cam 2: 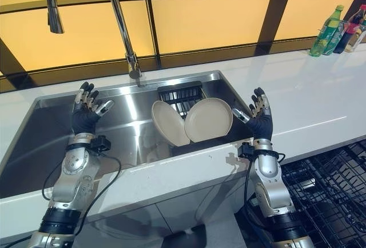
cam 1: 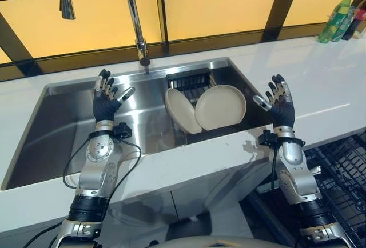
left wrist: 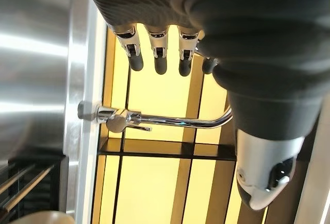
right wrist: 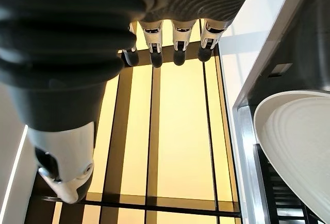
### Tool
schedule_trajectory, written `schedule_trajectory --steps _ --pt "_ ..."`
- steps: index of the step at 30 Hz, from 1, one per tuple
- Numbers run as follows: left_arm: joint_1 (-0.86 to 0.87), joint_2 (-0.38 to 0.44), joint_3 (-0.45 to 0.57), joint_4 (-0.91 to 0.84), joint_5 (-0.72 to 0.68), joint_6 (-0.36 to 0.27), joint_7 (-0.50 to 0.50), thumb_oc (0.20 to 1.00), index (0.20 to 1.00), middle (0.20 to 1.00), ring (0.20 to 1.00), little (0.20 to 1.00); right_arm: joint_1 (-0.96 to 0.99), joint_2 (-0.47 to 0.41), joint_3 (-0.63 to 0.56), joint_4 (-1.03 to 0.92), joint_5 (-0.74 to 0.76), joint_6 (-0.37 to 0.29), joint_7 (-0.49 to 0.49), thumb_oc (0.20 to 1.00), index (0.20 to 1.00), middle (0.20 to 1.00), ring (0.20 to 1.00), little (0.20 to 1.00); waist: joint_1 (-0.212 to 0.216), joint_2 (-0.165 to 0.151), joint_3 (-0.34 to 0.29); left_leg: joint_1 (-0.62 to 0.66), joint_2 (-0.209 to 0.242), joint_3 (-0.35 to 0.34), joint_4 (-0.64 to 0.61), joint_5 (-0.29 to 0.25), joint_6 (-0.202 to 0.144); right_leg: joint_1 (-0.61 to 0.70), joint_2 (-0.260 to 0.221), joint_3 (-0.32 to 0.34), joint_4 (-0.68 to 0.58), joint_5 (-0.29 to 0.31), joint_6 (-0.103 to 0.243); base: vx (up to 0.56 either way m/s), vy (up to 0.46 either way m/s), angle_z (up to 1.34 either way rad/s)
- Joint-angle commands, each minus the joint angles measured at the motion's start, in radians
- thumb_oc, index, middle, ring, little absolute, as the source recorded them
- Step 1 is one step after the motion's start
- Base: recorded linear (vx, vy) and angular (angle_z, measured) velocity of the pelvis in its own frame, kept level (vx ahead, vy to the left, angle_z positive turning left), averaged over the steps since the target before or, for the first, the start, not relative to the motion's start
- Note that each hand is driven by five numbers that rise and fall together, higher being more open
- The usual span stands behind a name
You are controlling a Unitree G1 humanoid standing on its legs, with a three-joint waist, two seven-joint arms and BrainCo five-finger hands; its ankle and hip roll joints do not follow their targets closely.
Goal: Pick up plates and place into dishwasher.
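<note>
Left eye view: your left hand (cam 1: pixel 106 102) is raised over the left part of the steel sink (cam 1: pixel 63 128), fingers straight and spread, holding nothing. Your right hand (cam 1: pixel 280 104) is raised at the sink's right edge, over the white counter (cam 1: pixel 326 82), also spread wide and empty. Two cream plates (cam 1: pixel 220 107) lean on edge between them in the sink's right half, the round one overlapping a narrower one (cam 1: pixel 182 111) at its 9 o'clock. From the left hand the plates lie at 3 o'clock, well apart; from the right hand they lie at 9 o'clock, near but not touching. A black rack (cam 1: pixel 189 80) sits just behind the plates at 12 o'clock. The tap (cam 1: pixel 134 16) rises at the sink's back rim. Bottles (cam 1: pixel 337 16) stand on the counter at 2 o'clock. A dark dishwasher basket (cam 1: pixel 343 174) shows at 4 o'clock, beside the right arm.

Right eye view: the same layout, both hands open, plates untouched between them.

Left wrist view: your left hand's fingers (left wrist: pixel 157 48) point straight out, nothing between them and the thumb; past them, the tap and yellow window panels (left wrist: pixel 154 182).

Right wrist view: your right hand's fingers (right wrist: pixel 178 41) are straight and empty; a plate's rim (right wrist: pixel 294 141) shows nearby, clear of the hand.
</note>
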Motion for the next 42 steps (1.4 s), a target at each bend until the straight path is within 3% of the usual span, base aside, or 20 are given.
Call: schedule_trajectory --steps 1,11,19,29,37,42 --pt "-0.077 0.14 0.03 0.032 0.213 -0.085 0.04 1.0 1.0 1.0 1.0 1.0 -0.037 -0.05 -0.05 -0.065 0.008 -0.029 0.011 1.0 1.0 1.0 1.0 1.0 0.007 0.007 -0.05 -0.028 -0.026 0.046 0.039 -0.07 0.058 -0.053 -0.007 -0.072 0.09 -0.066 -0.004 0.09 0.04 -0.01" --pt "-0.132 0.448 0.028 0.202 0.696 -0.164 0.169 1.0 1.0 1.0 1.0 1.0 -0.02 -0.112 -0.054 -0.064 0.055 -0.009 0.024 1.0 1.0 1.0 1.0 1.0 -0.023 0.029 -0.061 -0.004 -0.034 0.08 0.023 -0.082 0.057 -0.05 -0.023 -0.057 0.082 -0.065 0.017 0.05 0.041 -0.03" --pt "-0.122 0.587 -0.046 0.265 0.959 -0.238 0.261 1.0 1.0 1.0 1.0 1.0 0.004 -0.14 -0.054 -0.063 0.075 -0.006 0.036 1.0 1.0 1.0 1.0 1.0 -0.048 0.042 -0.057 0.0 -0.042 0.102 0.021 -0.085 0.063 -0.061 -0.034 -0.035 0.081 -0.051 0.031 0.06 0.032 -0.02" --pt "-0.17 0.668 -0.214 0.295 1.164 -0.269 0.382 1.0 1.0 1.0 1.0 1.0 0.025 -0.163 -0.032 -0.053 0.096 -0.008 0.042 1.0 1.0 1.0 1.0 1.0 -0.081 0.053 -0.035 -0.006 -0.058 0.114 0.015 -0.088 0.075 -0.083 -0.044 -0.007 0.083 -0.036 0.046 0.07 0.031 -0.1" --pt "-0.246 0.697 -0.37 0.32 1.249 -0.268 0.448 1.0 1.0 1.0 1.0 1.0 0.007 -0.194 -0.004 -0.029 0.113 -0.016 0.032 1.0 1.0 1.0 1.0 1.0 -0.106 0.065 0.005 -0.025 -0.077 0.125 0.011 -0.088 0.086 -0.121 -0.057 0.013 0.098 -0.025 0.056 0.03 0.059 -0.08" --pt "-0.278 0.711 -0.411 0.329 1.3 -0.265 0.533 1.0 1.0 1.0 1.0 1.0 0.0 -0.204 0.002 -0.029 0.114 -0.014 0.032 1.0 1.0 1.0 1.0 1.0 -0.118 0.07 0.025 -0.031 -0.084 0.14 0.01 -0.088 0.092 -0.14 -0.062 0.023 0.111 -0.024 0.06 0.02 0.069 -0.04"
